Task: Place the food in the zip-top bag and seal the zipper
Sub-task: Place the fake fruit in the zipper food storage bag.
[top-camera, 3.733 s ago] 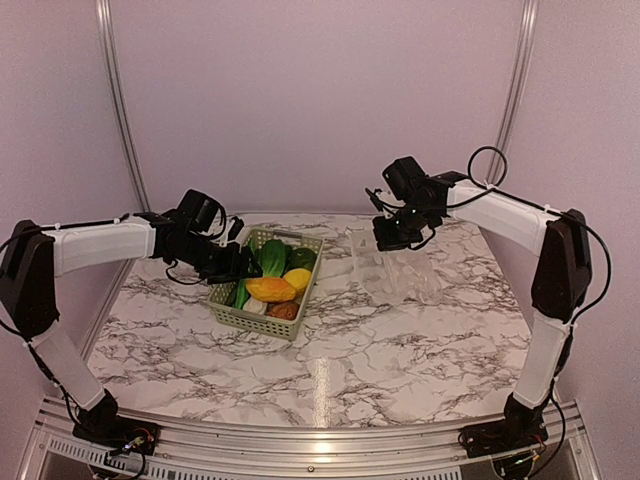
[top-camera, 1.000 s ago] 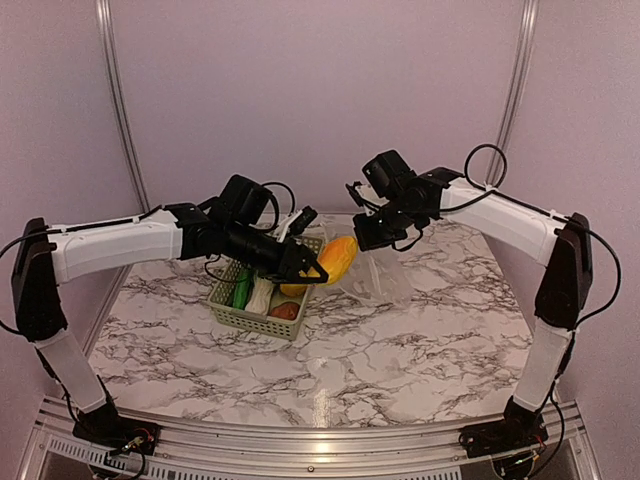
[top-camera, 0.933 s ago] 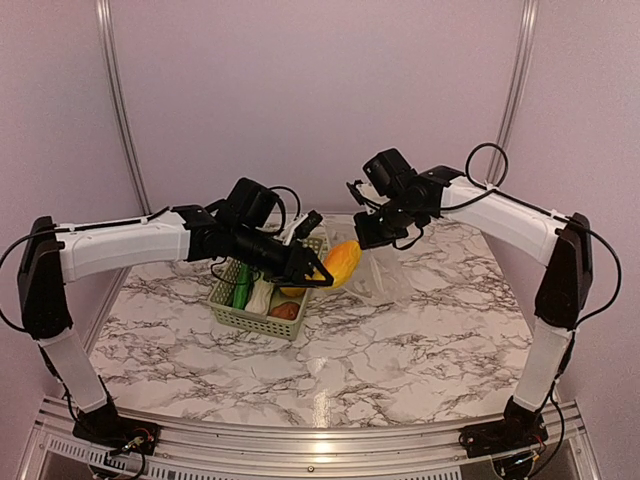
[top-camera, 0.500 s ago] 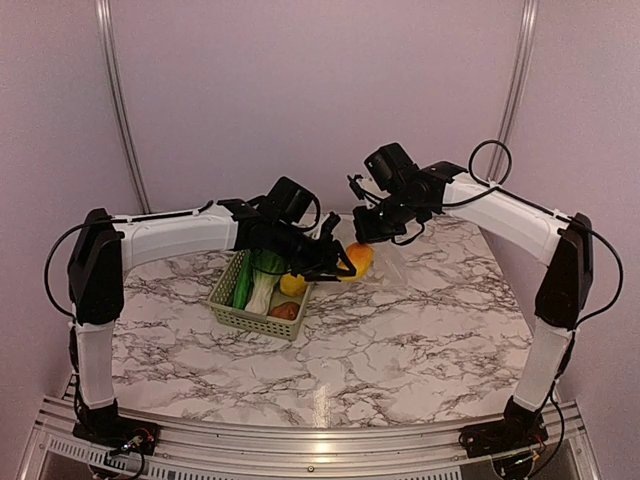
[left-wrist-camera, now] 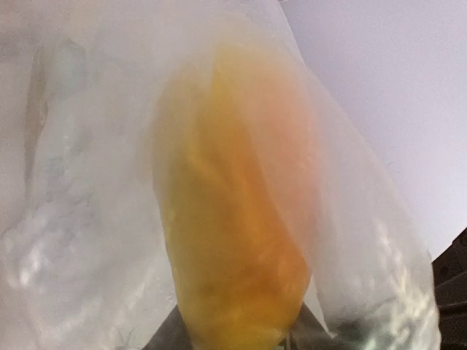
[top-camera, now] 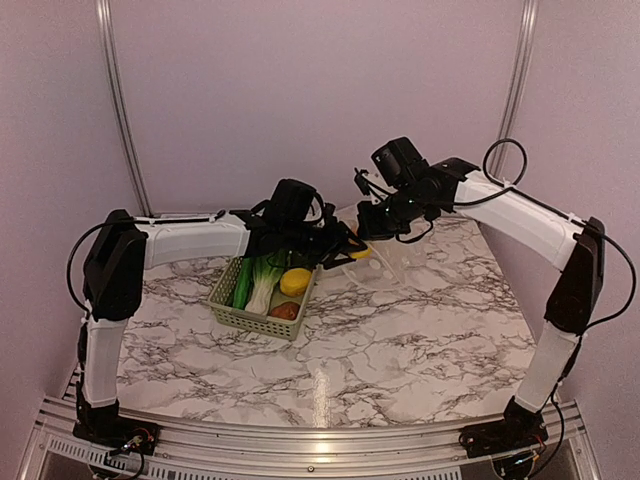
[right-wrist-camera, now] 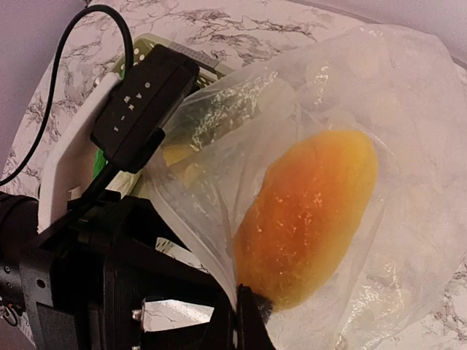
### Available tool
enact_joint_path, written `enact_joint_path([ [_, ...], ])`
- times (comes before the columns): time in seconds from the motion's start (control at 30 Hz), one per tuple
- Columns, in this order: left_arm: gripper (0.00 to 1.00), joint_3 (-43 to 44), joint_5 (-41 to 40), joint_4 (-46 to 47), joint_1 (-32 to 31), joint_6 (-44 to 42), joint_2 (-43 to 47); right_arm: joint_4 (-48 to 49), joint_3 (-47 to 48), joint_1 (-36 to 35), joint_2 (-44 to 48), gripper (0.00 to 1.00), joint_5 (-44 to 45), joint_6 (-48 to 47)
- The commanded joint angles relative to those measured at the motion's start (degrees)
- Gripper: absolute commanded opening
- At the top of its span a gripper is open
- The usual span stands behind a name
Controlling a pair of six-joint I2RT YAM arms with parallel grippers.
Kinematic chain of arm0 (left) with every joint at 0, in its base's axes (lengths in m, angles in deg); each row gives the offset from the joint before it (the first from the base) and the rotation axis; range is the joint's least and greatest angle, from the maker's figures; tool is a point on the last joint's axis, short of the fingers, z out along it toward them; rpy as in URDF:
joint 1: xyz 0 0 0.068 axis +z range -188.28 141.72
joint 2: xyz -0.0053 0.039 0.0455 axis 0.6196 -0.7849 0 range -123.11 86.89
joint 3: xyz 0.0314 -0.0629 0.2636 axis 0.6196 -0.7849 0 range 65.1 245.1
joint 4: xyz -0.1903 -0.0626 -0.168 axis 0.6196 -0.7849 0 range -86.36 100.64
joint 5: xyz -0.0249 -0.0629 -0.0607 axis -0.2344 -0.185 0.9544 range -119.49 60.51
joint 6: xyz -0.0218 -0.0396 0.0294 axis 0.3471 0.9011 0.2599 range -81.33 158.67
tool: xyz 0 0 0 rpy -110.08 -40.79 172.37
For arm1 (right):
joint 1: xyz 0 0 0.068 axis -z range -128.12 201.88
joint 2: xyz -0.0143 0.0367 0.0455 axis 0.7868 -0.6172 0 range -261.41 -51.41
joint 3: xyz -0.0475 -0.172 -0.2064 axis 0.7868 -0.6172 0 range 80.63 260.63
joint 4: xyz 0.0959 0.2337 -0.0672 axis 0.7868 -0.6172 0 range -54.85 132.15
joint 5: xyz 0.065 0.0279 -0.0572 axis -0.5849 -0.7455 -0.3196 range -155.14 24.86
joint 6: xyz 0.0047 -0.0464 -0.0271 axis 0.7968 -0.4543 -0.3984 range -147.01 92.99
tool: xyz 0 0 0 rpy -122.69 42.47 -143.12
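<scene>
my left tool (top-camera: 347, 250), half closed around the orange-yellow fruit (right-wrist-camera: 310, 211), has carried it from the basket (top-camera: 240, 318) into the zip-top bag (right-wrist-camera: 379, 87). the right tool (top-camera: 370, 227) seems pinched shut on the bag's mouth. release comes next, i judge.

Only one marking showed — a short row of small white letters (right-wrist-camera: 136, 92) on a black housing (right-wrist-camera: 157, 109), turned sideways and too small to read.

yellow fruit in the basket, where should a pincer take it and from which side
Grip the yellow fruit across its rounded middle, coming straight down: its top is exposed, while the basket wall and the white-green vegetable probably block side approaches.
</scene>
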Motion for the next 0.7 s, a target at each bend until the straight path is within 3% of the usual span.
enact_joint_path([
  [0.0,0.27,2.9,-2.5,10.6,0.4,7.3,-3.3,-1.0,-0.1,-0.6,2.5,0.00,-2.0,2.7],
  [0.1,0.35,6.3,-3.5,9.7,0.2,7.4,-6.1,-0.5,0.4,-0.6,3.0,0.00,-4.1,4.5],
  [0.3,0.68,6.7,-4.5,13.6,0.1,9.9,-6.6,0.0,0.0,0.0,3.8,0.00,-7.0,7.5],
  [0.4,0.79,6.2,-3.6,13.3,0.1,7.8,-4.7,0.1,-1.4,1.5,4.5,0.00,-5.8,7.6],
  [0.67,0.82,1.4,-4.2,7.2,-0.4,-0.4,4.3,0.8,-6.6,8.3,6.6,0.00,-2.8,7.0],
])
